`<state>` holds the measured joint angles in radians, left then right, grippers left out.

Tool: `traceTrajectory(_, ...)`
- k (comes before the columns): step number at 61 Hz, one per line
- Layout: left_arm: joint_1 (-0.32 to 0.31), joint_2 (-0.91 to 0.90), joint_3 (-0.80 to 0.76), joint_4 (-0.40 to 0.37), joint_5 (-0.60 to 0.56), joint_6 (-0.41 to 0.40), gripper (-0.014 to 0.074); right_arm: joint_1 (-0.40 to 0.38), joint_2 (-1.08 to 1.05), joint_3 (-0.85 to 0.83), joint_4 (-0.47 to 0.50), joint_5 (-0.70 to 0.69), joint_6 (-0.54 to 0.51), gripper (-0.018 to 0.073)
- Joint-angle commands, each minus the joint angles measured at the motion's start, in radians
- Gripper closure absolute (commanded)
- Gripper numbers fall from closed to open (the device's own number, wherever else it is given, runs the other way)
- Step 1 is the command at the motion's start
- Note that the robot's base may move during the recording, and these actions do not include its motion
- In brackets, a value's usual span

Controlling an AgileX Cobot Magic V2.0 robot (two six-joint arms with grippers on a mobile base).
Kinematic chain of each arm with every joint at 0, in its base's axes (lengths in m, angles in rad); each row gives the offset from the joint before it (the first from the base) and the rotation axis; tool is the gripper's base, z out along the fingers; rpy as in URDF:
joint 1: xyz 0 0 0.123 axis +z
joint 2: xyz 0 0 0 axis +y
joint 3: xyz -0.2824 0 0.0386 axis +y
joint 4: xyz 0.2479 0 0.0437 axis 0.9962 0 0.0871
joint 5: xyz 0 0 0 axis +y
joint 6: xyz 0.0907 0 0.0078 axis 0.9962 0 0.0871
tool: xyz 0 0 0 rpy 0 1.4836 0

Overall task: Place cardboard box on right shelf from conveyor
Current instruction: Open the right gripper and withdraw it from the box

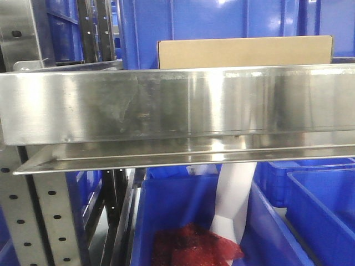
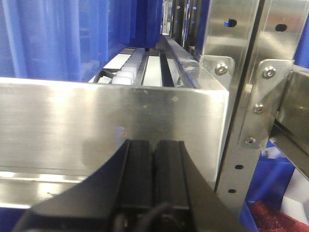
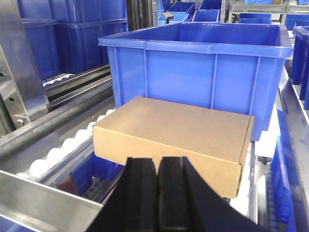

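Observation:
The tan cardboard box (image 3: 178, 125) lies flat on the white rollers (image 3: 58, 154) of the right shelf (image 1: 166, 105), just behind its shiny front lip. In the front view only the box's top strip (image 1: 244, 52) shows above that lip. My right gripper (image 3: 158, 162) is shut with nothing between its fingers, right in front of the box's near face; I cannot tell if it touches. My left gripper (image 2: 154, 145) is shut and empty, close to the shelf's steel lip (image 2: 96, 111). The conveyor is out of view.
A large blue bin (image 3: 203, 63) stands directly behind the box. Perforated steel uprights (image 2: 246, 96) rise right of the left gripper. Under the shelf sits a blue bin (image 1: 166, 221) holding a red mesh bag (image 1: 194, 246) and white paper (image 1: 236, 205).

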<state>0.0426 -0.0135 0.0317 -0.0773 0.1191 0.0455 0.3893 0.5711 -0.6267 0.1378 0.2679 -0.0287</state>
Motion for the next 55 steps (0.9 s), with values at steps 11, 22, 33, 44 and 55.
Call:
traceTrajectory(11, -0.006, -0.013, 0.008, -0.006, -0.086, 0.0, 0.0712, -0.163, -0.157, 0.097, -0.034, -0.09, -0.001, 0.0503)
traceTrajectory(22, -0.006, -0.013, 0.008, -0.006, -0.086, 0.0, 0.0713, -0.318, -0.346, 0.286, -0.034, -0.137, -0.001, 0.0503)
traceTrajectory(33, -0.006, -0.013, 0.008, -0.006, -0.086, 0.0, 0.0713, -0.394, -0.495, 0.464, -0.034, -0.217, -0.001, 0.0503)
traceTrajectory(44, -0.006, -0.013, 0.008, -0.006, -0.086, 0.0, 0.0713, -0.401, -0.573, 0.603, -0.034, -0.314, -0.001, 0.0503)
traceTrajectory(55, -0.006, -0.013, 0.008, -0.006, -0.086, 0.0, 0.0712, -0.401, -0.6, 0.651, -0.034, -0.297, -0.001, 0.0503)
